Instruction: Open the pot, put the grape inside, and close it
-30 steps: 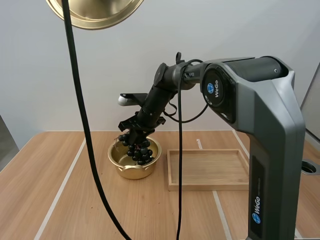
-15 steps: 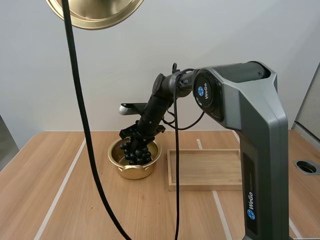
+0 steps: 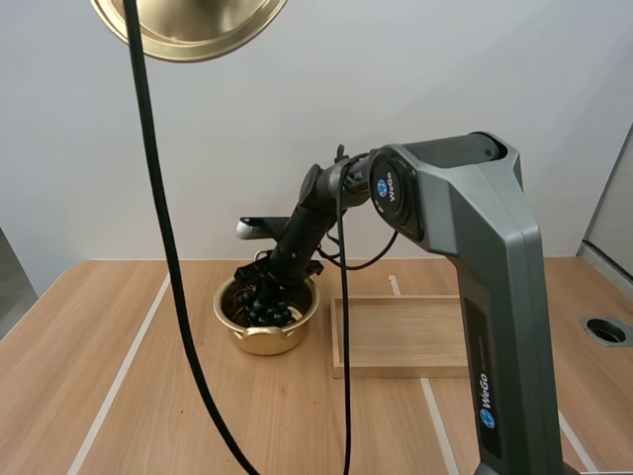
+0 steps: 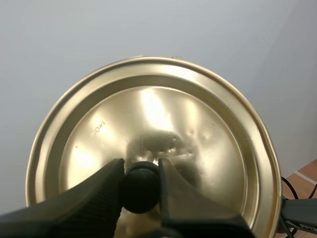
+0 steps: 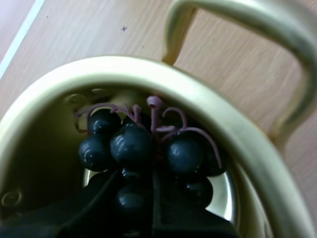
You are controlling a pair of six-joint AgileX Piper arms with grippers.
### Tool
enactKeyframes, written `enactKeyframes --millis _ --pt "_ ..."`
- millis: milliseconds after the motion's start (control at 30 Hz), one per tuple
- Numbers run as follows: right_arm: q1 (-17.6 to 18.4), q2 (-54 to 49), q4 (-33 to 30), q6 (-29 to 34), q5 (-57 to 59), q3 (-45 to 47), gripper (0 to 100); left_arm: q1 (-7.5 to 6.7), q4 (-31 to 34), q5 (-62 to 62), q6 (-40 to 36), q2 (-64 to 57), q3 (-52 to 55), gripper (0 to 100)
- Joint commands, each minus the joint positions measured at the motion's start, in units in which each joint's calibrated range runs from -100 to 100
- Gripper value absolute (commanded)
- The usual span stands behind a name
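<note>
The golden lid [image 3: 188,25] hangs high above the table's left side. In the left wrist view my left gripper [image 4: 141,171] is shut on the lid's black knob [image 4: 140,187], with the lid's [image 4: 148,124] shiny top side behind it. The golden pot [image 3: 265,332] stands open on the table. My right gripper [image 3: 265,289] reaches down into it, shut on the bunch of dark grapes [image 3: 269,309]. In the right wrist view the grapes [image 5: 131,144] with their purple stem sit inside the pot's rim [image 5: 223,124], pinched between my dark fingers [image 5: 109,208].
A wooden tray [image 3: 401,336] lies just right of the pot. One pot handle [image 5: 277,29] arches over the wood beside the rim. Bare tabletop [image 3: 129,396] spreads in front of and left of the pot.
My right gripper has come down with the grapes, from just above the pot's rim to inside the pot. The lid stays held up high.
</note>
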Motion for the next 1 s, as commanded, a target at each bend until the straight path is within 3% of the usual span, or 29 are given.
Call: enactKeyframes --millis 0,100,133,200,300,333,533,967 --pt "-0.02 -0.11 -0.16 -1.07 1.72 0.07 0 0.06 -0.96 -0.6 -0.61 0.35 -0.43 0" --pt "-0.02 -0.11 -0.16 -0.96 1.72 0.07 0 0.06 -0.96 -0.42 -0.61 0.35 -0.43 0" --pt "-0.02 -0.11 -0.16 -0.96 1.72 0.07 5 0.06 -0.96 -0.42 -0.61 0.35 -0.43 0" --pt "-0.02 -0.11 -0.16 -0.85 1.72 0.07 34 0.06 -0.96 -0.26 -0.61 0.35 -0.43 0" --pt "-0.02 -0.11 -0.16 -0.74 1.72 0.07 89 0.06 -0.84 -0.07 -0.61 0.35 -0.43 0" --pt "-0.02 -0.11 -0.16 -0.42 1.72 0.07 100 0.06 -0.84 -0.07 -0.61 0.35 -0.43 0" --pt "-0.02 -0.23 -0.8 -0.17 4.74 -0.47 97 0.06 -0.86 -0.07 -0.04 0.35 -0.43 0" --pt "-0.02 -5.72 -0.12 -0.17 8.78 -7.49 100 0.06 -0.86 -0.07 0.06 0.35 -0.43 0"
